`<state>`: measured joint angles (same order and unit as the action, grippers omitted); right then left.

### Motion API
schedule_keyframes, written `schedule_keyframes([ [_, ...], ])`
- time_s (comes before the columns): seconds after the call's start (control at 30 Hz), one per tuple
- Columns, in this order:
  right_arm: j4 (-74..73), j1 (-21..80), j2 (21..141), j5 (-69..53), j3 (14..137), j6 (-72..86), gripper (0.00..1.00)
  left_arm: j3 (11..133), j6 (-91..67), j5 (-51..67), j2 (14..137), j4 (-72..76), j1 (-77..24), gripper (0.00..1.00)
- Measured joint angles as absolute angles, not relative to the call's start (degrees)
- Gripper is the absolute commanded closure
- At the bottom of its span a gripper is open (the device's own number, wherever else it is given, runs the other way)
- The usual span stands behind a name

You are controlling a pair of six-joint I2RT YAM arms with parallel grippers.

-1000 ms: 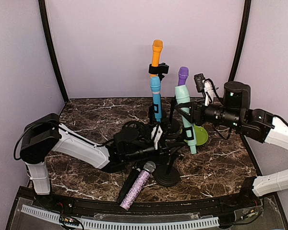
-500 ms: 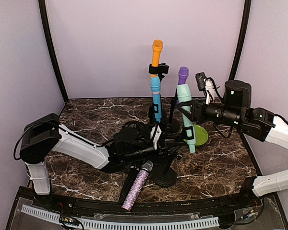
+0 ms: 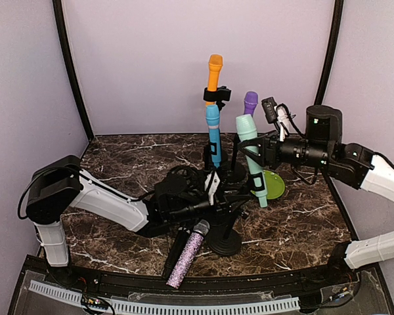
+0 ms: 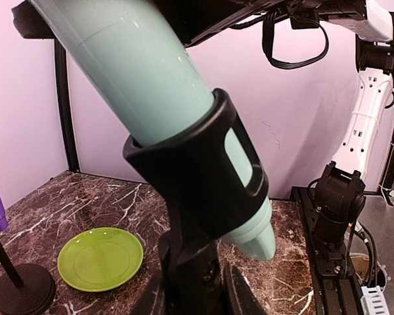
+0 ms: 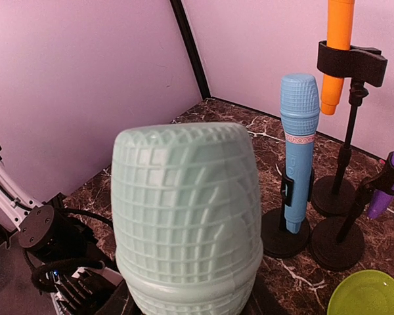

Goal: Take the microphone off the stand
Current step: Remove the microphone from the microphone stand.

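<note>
A mint-green microphone (image 3: 252, 157) leans in the black clip (image 3: 259, 184) of a black stand (image 3: 224, 243). My right gripper (image 3: 255, 149) is shut on the microphone's upper body, just under its head. In the right wrist view the ribbed head (image 5: 184, 210) fills the lower middle of the frame and hides my right gripper (image 5: 187, 307). My left gripper (image 3: 236, 202) is shut on the stand's stem below the clip. In the left wrist view the microphone (image 4: 151, 85) passes through the clip (image 4: 203, 177), its tail pokes out below, and my left gripper (image 4: 196, 292) clamps the stem.
An orange microphone (image 3: 214, 69), a blue one (image 3: 213, 134) and a purple one (image 3: 250, 102) stand in stands at the back. A glittery purple microphone (image 3: 187, 256) lies on the marble table near the front. A green plate (image 3: 274, 185) lies right of the mint microphone.
My right gripper and the mint microphone have shifted slightly up and to the left. The stand's base has slid a little left. My left gripper keeps hold of the stem.
</note>
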<state>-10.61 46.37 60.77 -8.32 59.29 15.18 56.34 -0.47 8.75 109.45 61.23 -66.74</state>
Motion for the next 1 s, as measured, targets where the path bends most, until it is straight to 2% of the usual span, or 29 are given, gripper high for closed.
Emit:
schedule_keyframes([
  [0.5, -10.8, 45.8, 61.3, -12.4, 60.5, 13.6, 1.00, 56.1, -0.2, 9.6, 109.4, 62.2, -66.7, 1.00],
  [1.0, -14.3, 46.3, 63.7, -6.3, 64.3, 15.5, 1.00, 56.0, -0.5, 9.1, 109.4, 62.1, -66.4, 1.00],
])
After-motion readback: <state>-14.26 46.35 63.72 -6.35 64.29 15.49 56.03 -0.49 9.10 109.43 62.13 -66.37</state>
